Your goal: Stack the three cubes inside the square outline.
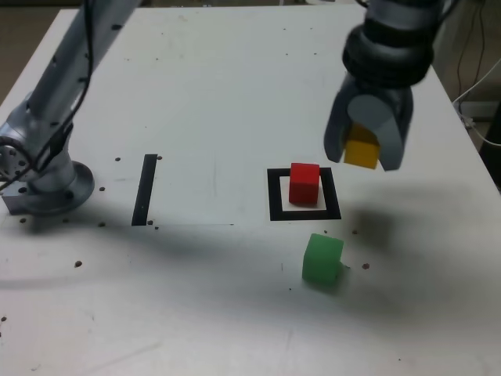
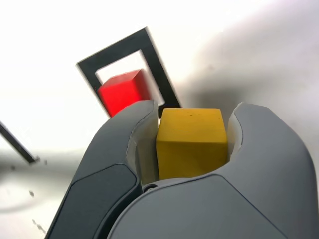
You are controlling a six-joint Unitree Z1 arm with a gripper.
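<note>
- My fingers (image 2: 271, 144) are clamped on the yellow cube (image 2: 192, 144), one on each side of it, with its top face showing between them.
- I hold the yellow cube up in the air, off the tabletop (image 1: 211, 298); in the exterior view it shows above and to the right of the square outline (image 1: 275, 196), my landmark here.
- The red cube (image 1: 304, 184) sits inside the square outline, with the pale centre showing around part of its base; it has nothing on top of it.
- The green cube (image 1: 322, 258) rests on the tabletop outside the square outline, near it, on the side toward the bottom of the exterior view.
- The straight black strip (image 1: 145, 189) lies on the tabletop well apart from the square outline, toward the exterior view's left.
- My arm's base (image 1: 55, 188) stands beyond that strip, farther from the square outline, at the exterior view's left.
- A soft shadow (image 1: 377, 223) falls on the tabletop just beside the square outline, toward the exterior view's right.
</note>
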